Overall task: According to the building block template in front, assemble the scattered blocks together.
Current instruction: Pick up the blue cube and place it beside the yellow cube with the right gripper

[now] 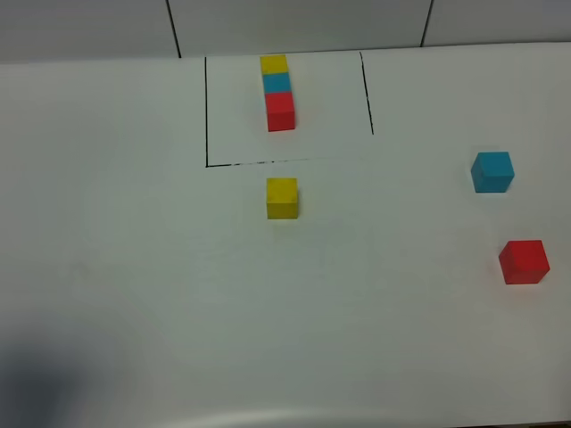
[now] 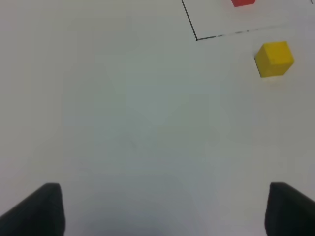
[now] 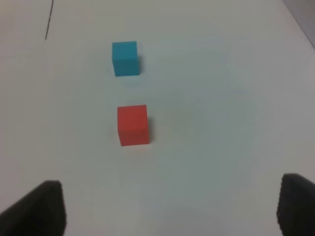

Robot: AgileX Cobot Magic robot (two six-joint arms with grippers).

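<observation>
Progress, judged from the high camera, is at the very start. The building block template (image 1: pixel 278 92) sits at the far middle of the white table (image 1: pixel 107 267), a straight row with yellow farthest, cyan-blue in the middle and red nearest, inside a black outline (image 1: pixel 207 107). The loose yellow cube (image 1: pixel 282 197) stands just on the near side of that outline, roughly in line with the row. The cyan-blue cube (image 1: pixel 492 171) is well off to the right. The red cube (image 1: pixel 524 261) is nearer and slightly further right, apart from it. No two loose cubes touch. I see neither arm here.

On the left wrist camera, the left gripper (image 2: pixel 167 211) shows as two dark fingertips (image 2: pixel 47 209) spread wide, with only bare table between them. The yellow cube (image 2: pixel 274 59) lies well ahead and off to one side, just outside the black outline (image 2: pixel 197 38). A sliver of the building block template (image 2: pixel 243 2), its red end, shows at the frame edge.

On the right wrist camera, the right gripper (image 3: pixel 170 209) is likewise spread and holds nothing. The red cube (image 3: pixel 133 125) is the closer one ahead, and the cyan-blue cube (image 3: pixel 124 58) sits beyond it with a gap between.

My read is that all the joining is left. The cyan-blue cube, then the red one, must come across from the right and butt up against the yellow cube in the template's order.
</observation>
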